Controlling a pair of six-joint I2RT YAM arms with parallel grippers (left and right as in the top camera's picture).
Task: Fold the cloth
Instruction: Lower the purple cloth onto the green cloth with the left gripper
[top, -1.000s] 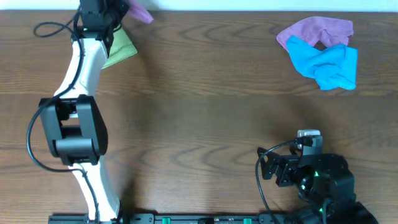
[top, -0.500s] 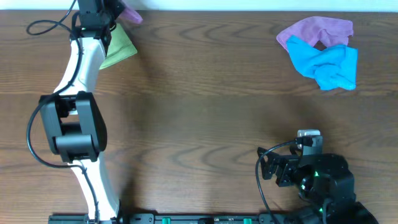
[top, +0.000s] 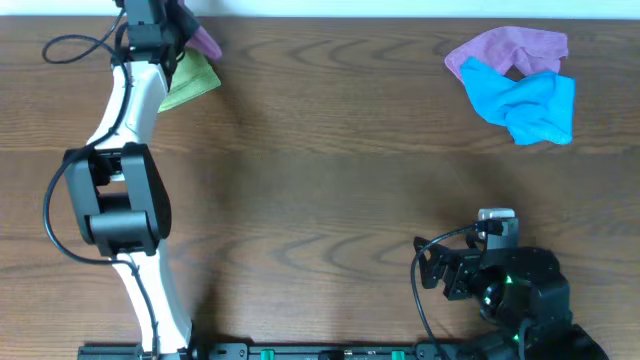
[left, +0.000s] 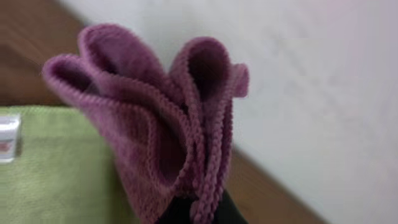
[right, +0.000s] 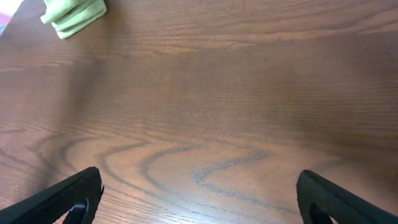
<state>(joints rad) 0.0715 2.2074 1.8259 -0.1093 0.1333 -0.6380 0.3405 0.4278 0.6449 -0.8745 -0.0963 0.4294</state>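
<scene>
My left gripper (top: 163, 22) is at the table's far left corner, shut on a bunched lilac-purple cloth (top: 205, 42). In the left wrist view the cloth (left: 155, 112) stands up in folds out of the jaws (left: 199, 213), held above the lime-green cloth (left: 56, 168). A small white tag (left: 7, 138) shows at the left edge on the green cloth. My right gripper (top: 432, 268) rests near the front right, open and empty; its fingers (right: 199, 199) spread over bare wood.
The lime-green cloth (top: 190, 80) lies flat beside the left arm and shows far off in the right wrist view (right: 74, 15). A second purple cloth (top: 510, 48) lies crumpled at the far right under a bright blue cloth (top: 528, 102). The table's back edge meets a white wall.
The held purple cloth has shifted a little toward the left arm and the green cloth. The right arm has not moved.
</scene>
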